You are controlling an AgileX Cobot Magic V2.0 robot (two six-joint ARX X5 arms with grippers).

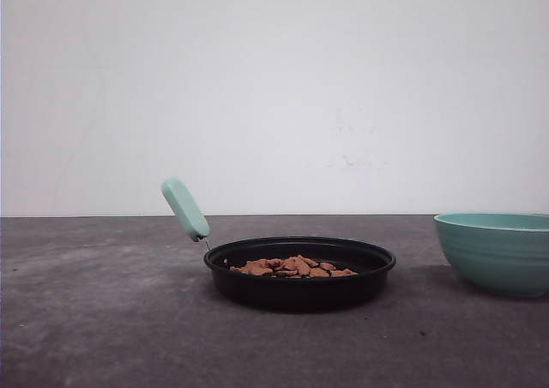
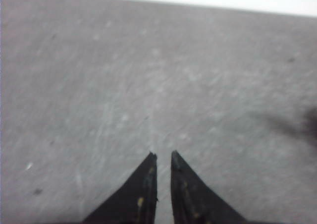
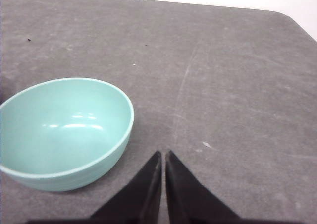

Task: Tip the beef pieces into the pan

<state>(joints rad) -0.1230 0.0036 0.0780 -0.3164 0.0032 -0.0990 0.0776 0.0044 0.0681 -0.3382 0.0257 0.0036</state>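
The black pan (image 1: 300, 292) sits at the middle of the grey table, its mint-green handle (image 1: 184, 209) angled up to the left. A low heap of reddish-brown beef pieces (image 1: 292, 267) lies inside it. My left gripper (image 2: 162, 154) hangs over bare table, its jaws nearly together with only a thin gap and nothing between them. My right gripper (image 3: 163, 153) is shut and empty, just beside the teal bowl (image 3: 64, 130), which stands upright with nothing in it.
The teal ribbed bowl (image 1: 496, 251) stands at the right edge of the front view, apart from the pan. A rounded table corner (image 3: 292, 21) appears in the right wrist view. A white wall backs the table.
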